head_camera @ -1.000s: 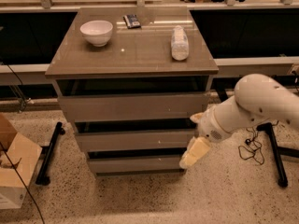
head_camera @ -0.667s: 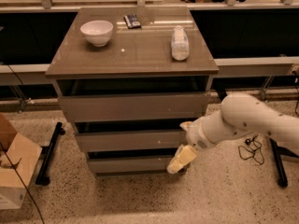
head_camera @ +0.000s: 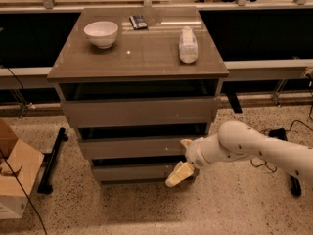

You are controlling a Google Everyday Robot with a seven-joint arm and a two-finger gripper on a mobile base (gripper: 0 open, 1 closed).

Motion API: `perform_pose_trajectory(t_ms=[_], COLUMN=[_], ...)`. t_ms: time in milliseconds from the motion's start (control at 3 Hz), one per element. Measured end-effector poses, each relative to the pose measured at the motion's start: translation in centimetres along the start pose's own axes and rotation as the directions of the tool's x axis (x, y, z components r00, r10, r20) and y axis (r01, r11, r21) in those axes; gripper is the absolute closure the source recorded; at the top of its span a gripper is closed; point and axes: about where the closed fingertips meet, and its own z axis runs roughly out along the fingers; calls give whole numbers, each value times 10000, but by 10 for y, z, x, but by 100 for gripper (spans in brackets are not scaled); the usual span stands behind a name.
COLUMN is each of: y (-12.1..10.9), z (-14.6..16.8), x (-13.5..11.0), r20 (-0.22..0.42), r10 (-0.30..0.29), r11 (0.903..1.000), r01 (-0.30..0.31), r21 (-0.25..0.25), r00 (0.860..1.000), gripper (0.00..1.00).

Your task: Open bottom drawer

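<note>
Taupe-grey bottom drawer (head_camera: 132,172) looked shut, the pull not yet made; the cream end effector (head_camera: 179,175) was at the drawer's right end, its jaws wide open.

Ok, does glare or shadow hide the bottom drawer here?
Camera view: glare only streaks the glossy cabinet top; gaps above the drawers are dark shadow; the bottom drawer front is evenly lit, with the gripper plain at its right end.

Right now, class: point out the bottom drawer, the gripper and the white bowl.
bottom drawer (head_camera: 137,172): camera view, front panel's middle.
gripper (head_camera: 176,176): camera view, its yellowish tip, by the drawer's right end.
white bowl (head_camera: 101,40): camera view, outer wall.
</note>
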Motion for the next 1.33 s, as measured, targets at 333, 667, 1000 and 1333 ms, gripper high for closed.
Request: perform_pose_trajectory(t_ms=[333, 667, 1000, 1333], y=[-13, -27, -45, -45], z=[37, 70, 109, 109], x=[29, 58, 94, 94], r20=[343, 810, 1127, 1127], r10=[419, 1020, 1809, 1809], r11=[9990, 9947, 9832, 9832], r01=[-413, -1005, -1766, -1766], r21=[-159, -230, -468, -469], r00=[9985, 9915, 9770, 9770], gripper=[0, 0, 0, 0])
